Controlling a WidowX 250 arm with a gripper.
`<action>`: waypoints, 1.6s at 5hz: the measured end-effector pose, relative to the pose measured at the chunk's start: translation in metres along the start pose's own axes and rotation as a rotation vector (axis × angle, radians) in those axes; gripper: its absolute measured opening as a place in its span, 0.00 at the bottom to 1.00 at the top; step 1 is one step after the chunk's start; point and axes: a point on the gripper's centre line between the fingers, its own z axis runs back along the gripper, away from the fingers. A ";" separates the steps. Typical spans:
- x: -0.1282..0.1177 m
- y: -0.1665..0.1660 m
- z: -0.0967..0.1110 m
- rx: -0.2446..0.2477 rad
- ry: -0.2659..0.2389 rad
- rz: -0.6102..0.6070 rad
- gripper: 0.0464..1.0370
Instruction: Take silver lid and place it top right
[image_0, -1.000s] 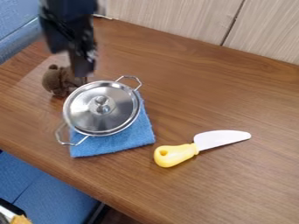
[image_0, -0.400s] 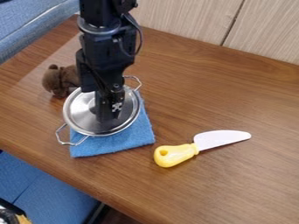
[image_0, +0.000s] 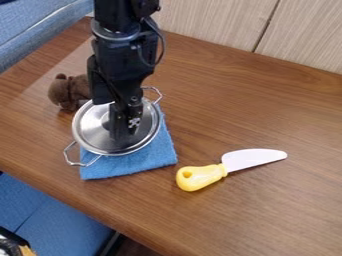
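Observation:
The black gripper (image_0: 123, 131) hangs down from the top edge over the middle of the silver lid, its tip in front of where the knob sits. The round silver lid (image_0: 90, 131) lies on a pot whose two wire handles stick out at upper right and lower left. Both rest on a folded blue cloth (image_0: 157, 156) at the left of the table. The knob is hidden behind the gripper, so contact with it cannot be made out.
A brown plush toy (image_0: 63, 93) sits just behind and left of the pot. To the right lies a knife with a yellow handle (image_0: 200, 177) and white blade. A pale panel (image_0: 200, 20) runs along the wooden table's (image_0: 267, 115) back edge.
The arm has come down and to the right from the upper left, over the lid; since the later earlier frame it has barely moved. The pot and lid stay put.

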 end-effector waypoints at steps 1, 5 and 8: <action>-0.003 0.010 -0.008 -0.014 0.027 0.036 0.96; 0.005 0.013 -0.016 -0.013 0.042 0.033 0.24; 0.007 0.011 -0.001 -0.002 0.013 0.055 0.24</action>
